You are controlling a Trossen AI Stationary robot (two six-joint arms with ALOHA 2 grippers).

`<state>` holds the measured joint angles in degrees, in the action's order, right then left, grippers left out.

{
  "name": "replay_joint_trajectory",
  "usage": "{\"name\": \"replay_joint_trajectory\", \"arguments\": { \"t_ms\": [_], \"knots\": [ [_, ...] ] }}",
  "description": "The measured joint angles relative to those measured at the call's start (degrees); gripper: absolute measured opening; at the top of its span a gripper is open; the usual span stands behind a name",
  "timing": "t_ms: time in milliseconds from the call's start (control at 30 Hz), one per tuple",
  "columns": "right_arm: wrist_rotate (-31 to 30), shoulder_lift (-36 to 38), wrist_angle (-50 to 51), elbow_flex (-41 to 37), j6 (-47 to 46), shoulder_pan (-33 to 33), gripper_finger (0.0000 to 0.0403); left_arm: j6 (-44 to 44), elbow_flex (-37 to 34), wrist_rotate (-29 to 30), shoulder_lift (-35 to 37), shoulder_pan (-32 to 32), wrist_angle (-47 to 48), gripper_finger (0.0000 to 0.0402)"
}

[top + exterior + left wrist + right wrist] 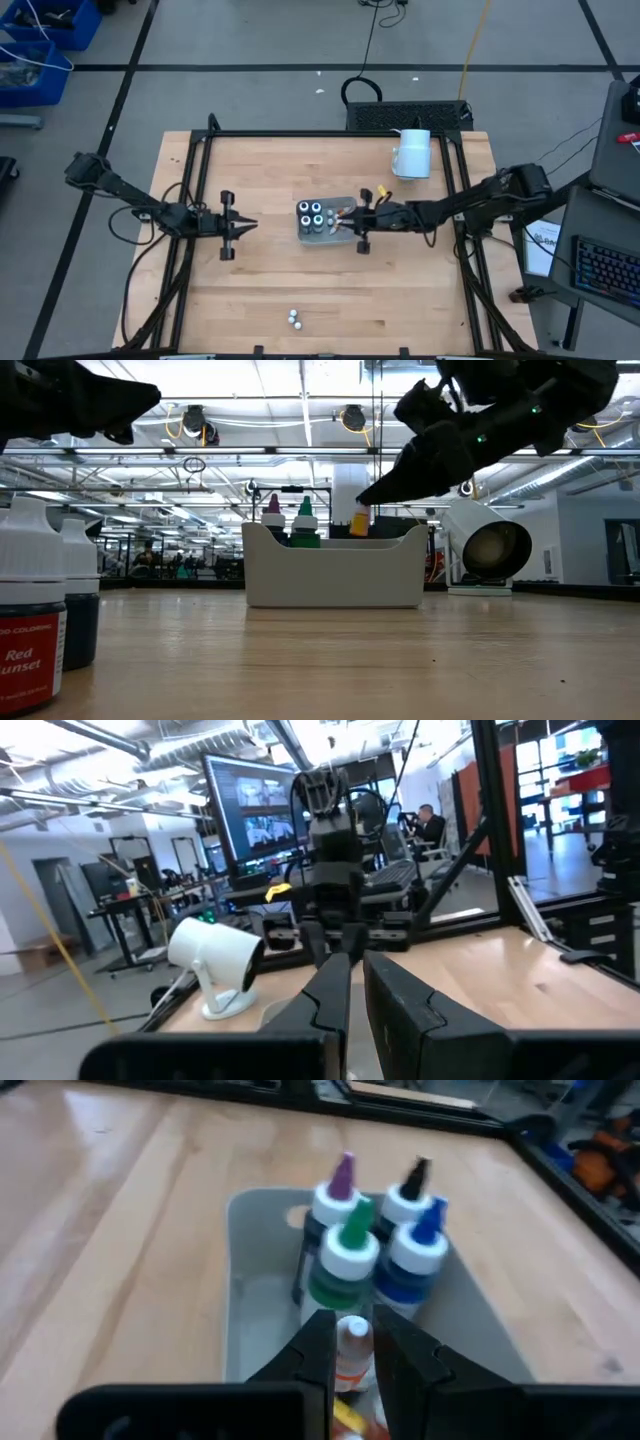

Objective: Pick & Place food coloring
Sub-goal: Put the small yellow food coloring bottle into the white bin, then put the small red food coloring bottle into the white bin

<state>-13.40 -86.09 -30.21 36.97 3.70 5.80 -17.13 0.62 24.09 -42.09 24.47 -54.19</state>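
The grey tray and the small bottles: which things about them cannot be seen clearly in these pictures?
- Pale grey rectangular tray: right wrist view, its near end is hidden by the right gripper.
- Small orange-tinted bottle: right wrist view, its lower part is behind the dark fingers.
- Two white-capped bottles: low view, one cut off by the picture's edge, the other partly hidden behind that one.
- Three tiny whitish bottles: high view, too small to tell their colour.

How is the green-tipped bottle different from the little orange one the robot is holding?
The green-tipped bottle stands upright in the grey tray, free of any gripper; the orange bottle is pinched by the right gripper. The green-tipped bottle is dark and has a pointed green tip; the orange bottle is pale orange, showing a white top. Both are over the same tray.
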Motion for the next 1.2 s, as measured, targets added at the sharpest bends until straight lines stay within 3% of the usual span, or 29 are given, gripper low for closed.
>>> {"name": "replay_joint_trajectory", "arguments": {
  "t_ms": [667,1200],
  "knots": [
    [6.0,-14.0,-1.2,6.1,-1.5,-0.4,0.0041,2.7,0.0,0.2,0.0,-0.9,1.8,0.004],
    [6.0,-14.4,-1.2,6.4,0.0,-1.3,0.009,10.9,0.0,0.0,0.0,-0.9,5.2,0.004]
  ]
}}
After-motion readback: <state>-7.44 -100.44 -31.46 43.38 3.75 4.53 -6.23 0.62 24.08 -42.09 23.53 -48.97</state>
